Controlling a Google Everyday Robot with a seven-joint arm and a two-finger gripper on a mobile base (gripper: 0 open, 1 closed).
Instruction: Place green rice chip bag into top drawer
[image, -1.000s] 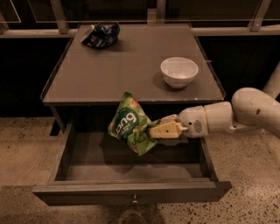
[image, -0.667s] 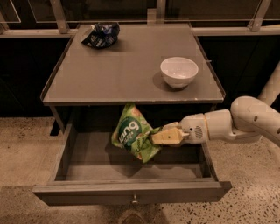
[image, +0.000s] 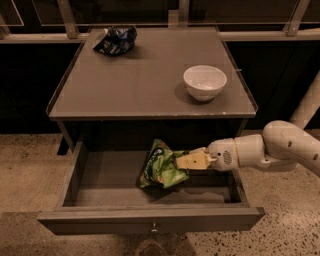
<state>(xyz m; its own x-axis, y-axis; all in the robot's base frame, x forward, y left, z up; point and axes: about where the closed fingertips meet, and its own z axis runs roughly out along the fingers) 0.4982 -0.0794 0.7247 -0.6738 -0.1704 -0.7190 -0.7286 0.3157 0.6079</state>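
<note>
Inside the pulled-out top drawer (image: 100, 223), right of ctr, is the green rice chip bag (image: 159, 169), crumpled and tilted. Its lower edge is on or just above the drawer floor; cannot tell which. Gripper (image: 181, 162) reaches in over the drawer's right wall, beige fingers (image: 196, 160) clamped on the bag's right edge. White arm (image: 280, 147) runs off to the right, outside the drawer.

Drawer edges: front panel nearest the camera, w/ small round knob (image: 154, 229) at ctr; L and R walls run back under the table (image: 145, 90). Bag sits apart from the front panel and well apart from the L wall. Open drawer floor shows left of the bag, so most room for moving is on that side. Btwn bag and R wall the gripper fills the gap. Table's front edge overhangs the drawer's back part, and the bag's top is near that edge.

On the tabletop, above the drawer's R half: white bowl (image: 205, 81). Far back, above the drawer's L half: dark snack bag (image: 116, 40). Speckled floor (image: 280, 220) flanks the drawer on both sides.
</note>
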